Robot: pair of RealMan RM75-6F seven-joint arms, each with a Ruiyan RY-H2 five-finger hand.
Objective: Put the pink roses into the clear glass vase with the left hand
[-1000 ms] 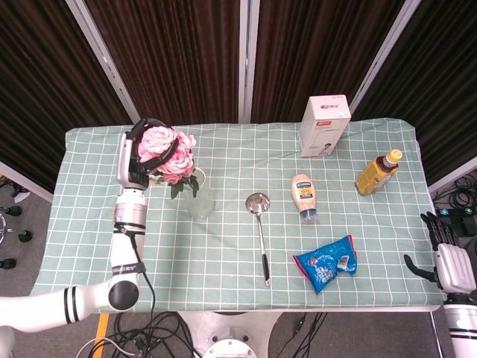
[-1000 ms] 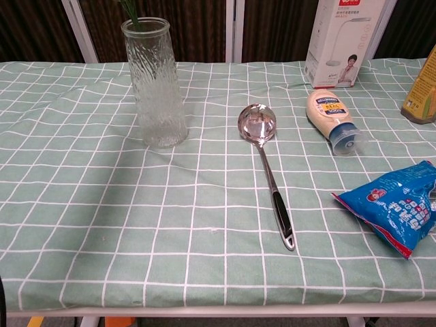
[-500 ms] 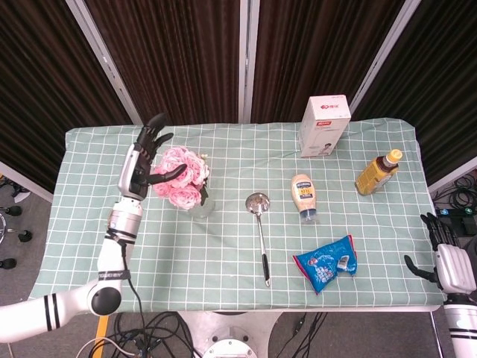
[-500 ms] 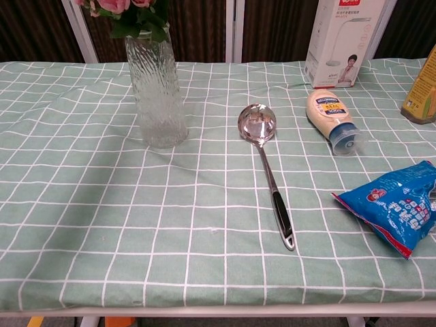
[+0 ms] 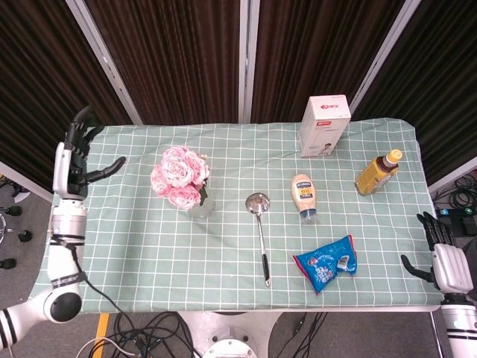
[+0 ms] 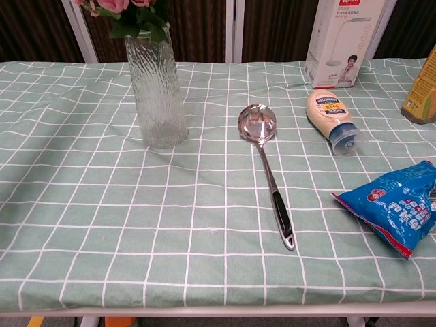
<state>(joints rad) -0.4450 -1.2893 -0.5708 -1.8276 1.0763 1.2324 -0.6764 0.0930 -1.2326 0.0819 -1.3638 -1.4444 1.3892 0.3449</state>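
While pink roses [image 5: 179, 174] stand in ribbed glass vase [image 6: 154, 92], left hand [image 5: 77, 156] fingers spread, empty; right hand [image 5: 441, 256] likewise

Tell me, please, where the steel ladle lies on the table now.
In the head view the steel ladle lies near the table's middle, between the clear glass vase on its left and the mayonnaise bottle on its right, handle pointing to the front edge.

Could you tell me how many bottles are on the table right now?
2. The mayonnaise bottle lies cap-down on its side right of the ladle; the amber bottle stands near the table's right edge. None appears hidden.
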